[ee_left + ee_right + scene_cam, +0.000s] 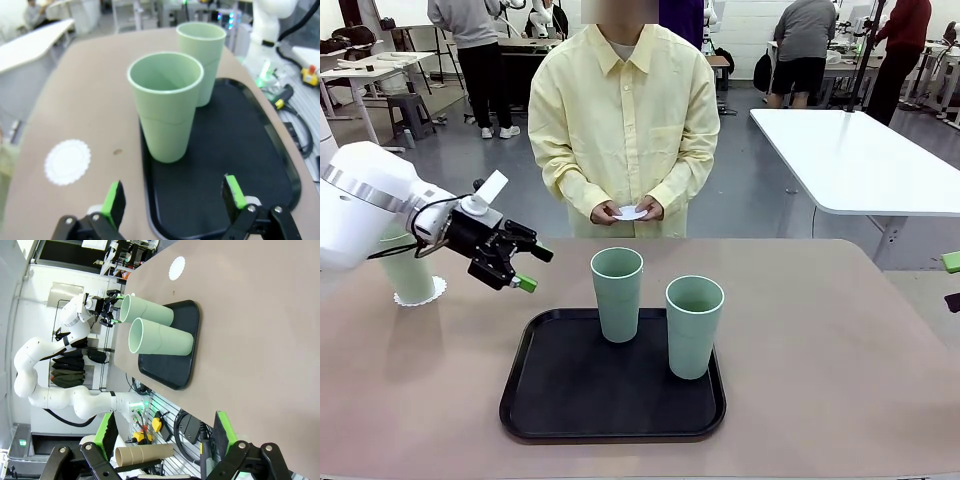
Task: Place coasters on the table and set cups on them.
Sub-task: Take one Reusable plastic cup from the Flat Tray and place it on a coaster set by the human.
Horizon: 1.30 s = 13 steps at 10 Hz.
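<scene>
Two mint-green cups (617,293) (693,325) stand upright on the black tray (570,400). A third cup (408,275) stands on a coaster (435,293) at the table's far left, partly hidden behind my left arm. My left gripper (515,265) hovers open just left of the tray, and in its wrist view the gripper (174,200) faces the nearer cup (166,105). A bare coaster (67,161) lies on the table (840,380) beside the tray. The person holds another coaster (630,212) in both hands. My right gripper (165,440) is open and empty at the table's right edge (952,280).
The person stands at the table's far edge, behind the tray. A white table (860,160) stands at the back right. In the right wrist view, cables and a cardboard tube (142,454) lie below the table's edge.
</scene>
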Each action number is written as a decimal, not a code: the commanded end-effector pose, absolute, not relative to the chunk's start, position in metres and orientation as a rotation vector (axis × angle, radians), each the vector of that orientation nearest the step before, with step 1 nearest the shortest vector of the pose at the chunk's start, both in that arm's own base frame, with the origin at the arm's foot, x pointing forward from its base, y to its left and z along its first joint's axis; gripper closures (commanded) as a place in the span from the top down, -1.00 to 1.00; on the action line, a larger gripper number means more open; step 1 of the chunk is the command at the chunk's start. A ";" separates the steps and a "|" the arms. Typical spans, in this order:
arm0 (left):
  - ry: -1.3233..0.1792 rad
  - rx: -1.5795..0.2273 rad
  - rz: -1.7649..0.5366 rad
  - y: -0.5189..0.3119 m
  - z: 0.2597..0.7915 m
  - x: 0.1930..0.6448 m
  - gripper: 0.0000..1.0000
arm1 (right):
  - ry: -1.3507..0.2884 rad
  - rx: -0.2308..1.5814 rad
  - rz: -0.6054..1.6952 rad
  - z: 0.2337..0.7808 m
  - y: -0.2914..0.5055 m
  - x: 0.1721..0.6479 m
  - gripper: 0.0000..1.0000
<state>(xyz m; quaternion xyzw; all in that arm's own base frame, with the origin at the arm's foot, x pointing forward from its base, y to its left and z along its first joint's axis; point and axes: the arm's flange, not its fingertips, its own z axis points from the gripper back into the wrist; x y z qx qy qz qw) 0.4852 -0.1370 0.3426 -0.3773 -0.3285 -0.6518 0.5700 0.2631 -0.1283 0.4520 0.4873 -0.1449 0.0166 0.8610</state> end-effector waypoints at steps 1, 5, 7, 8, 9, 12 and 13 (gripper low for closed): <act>-0.786 -0.904 -1.576 -0.146 0.323 0.488 1.00 | -0.311 1.036 0.050 0.452 -0.129 0.264 1.00; -0.871 -0.850 -1.592 -0.183 0.286 0.497 1.00 | -0.311 1.036 0.050 0.452 -0.129 0.264 1.00; -0.865 -0.814 -1.619 -0.199 0.282 0.492 1.00 | -0.311 1.036 0.050 0.452 -0.129 0.264 1.00; -0.870 -0.814 -1.626 -0.203 0.277 0.495 1.00 | -0.311 1.036 0.050 0.452 -0.129 0.264 1.00; -0.882 -0.835 -1.613 -0.204 0.270 0.499 1.00 | -0.311 1.036 0.050 0.452 -0.129 0.264 1.00; -0.930 -0.947 -1.554 -0.203 0.252 0.507 1.00 | -0.311 1.036 0.050 0.452 -0.129 0.264 1.00; -0.922 -1.026 -1.529 -0.200 0.252 0.507 1.00 | -0.311 1.036 0.050 0.452 -0.129 0.264 1.00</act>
